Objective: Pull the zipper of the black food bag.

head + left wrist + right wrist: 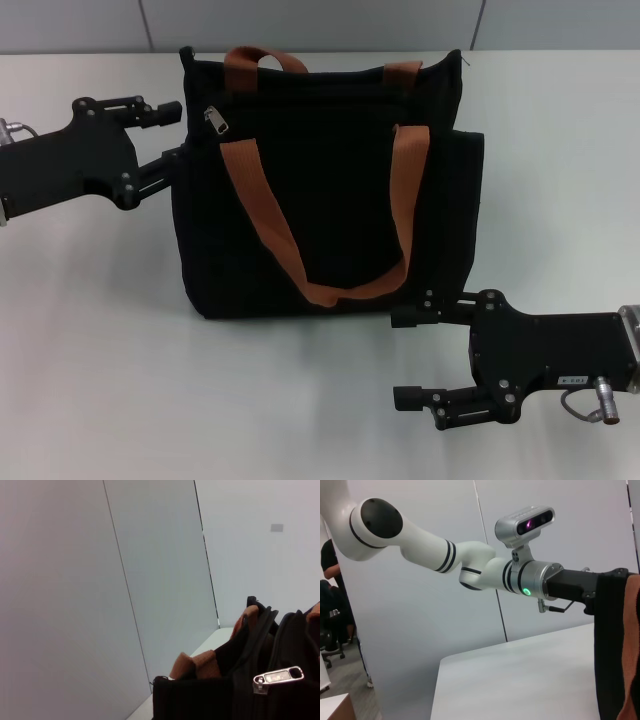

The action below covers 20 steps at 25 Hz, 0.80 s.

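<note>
The black food bag (330,200) stands upright mid-table with two orange-brown straps (262,205) hanging down its front. The silver zipper (216,122) pull lies at the bag's top left corner; it also shows close up in the left wrist view as zipper (278,676) on the bag (210,700). My left gripper (178,133) is open against the bag's left edge, its fingers just left of the pull and not holding it. My right gripper (400,358) is open low on the table by the bag's bottom right corner, with nothing between its fingers.
The white table (120,380) runs around the bag, with a grey panelled wall (320,25) behind. The right wrist view shows my left arm (470,565) reaching to the bag's edge (612,645), and a person (330,580) beyond the table.
</note>
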Available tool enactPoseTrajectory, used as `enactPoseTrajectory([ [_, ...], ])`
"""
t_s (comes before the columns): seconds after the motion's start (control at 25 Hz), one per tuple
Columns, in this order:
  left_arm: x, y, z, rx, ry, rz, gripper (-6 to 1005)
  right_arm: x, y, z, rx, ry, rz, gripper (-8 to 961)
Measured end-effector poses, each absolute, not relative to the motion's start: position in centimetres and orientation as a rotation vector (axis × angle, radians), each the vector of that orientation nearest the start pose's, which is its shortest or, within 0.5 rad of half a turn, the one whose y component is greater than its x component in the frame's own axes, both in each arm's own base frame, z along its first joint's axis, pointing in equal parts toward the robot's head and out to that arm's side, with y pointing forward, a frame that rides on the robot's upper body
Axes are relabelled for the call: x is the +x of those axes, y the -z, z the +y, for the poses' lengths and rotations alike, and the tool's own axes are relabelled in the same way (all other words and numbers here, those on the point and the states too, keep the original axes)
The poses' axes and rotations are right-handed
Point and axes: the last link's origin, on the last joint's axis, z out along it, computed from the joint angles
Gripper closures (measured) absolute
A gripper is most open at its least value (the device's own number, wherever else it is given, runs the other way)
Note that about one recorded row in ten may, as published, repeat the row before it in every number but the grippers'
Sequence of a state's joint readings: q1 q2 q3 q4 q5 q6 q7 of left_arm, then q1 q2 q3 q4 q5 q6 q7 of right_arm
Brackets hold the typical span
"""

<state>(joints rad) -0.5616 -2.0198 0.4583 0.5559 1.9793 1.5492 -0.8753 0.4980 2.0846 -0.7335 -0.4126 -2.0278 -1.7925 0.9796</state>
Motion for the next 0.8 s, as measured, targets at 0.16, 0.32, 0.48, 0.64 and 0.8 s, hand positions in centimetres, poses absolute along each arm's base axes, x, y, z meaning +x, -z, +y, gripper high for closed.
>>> enactPoseTrajectory([
  [0.16, -27.7, -3.4, 34.7, -2.501, 0.673, -0.081, 555, 25.8, 4.2, 25.8, -2.977, -0.978, 0.294, 148],
  [0.32, -27.6, -3.5, 34.6, -2.492, 0.689, -0.076, 645, 25.5, 4.0, 26.0, -2.959, -1.009, 0.286, 148],
  [0.48, -27.5, -3.8, 34.3, -2.470, 0.723, -0.054, 735, 24.6, 3.2, 26.4, -2.896, -1.128, 0.283, 148],
  [0.64, -27.4, -4.0, 33.6, -2.440, 0.777, -0.014, 883, 23.0, 2.1, 27.5, -2.788, -1.319, 0.402, 149],
  [0.8, -27.3, -3.6, 33.3, -2.420, 0.793, 0.005, 972, 20.6, 1.3, 29.7, -2.758, -1.462, 0.594, 149],
])
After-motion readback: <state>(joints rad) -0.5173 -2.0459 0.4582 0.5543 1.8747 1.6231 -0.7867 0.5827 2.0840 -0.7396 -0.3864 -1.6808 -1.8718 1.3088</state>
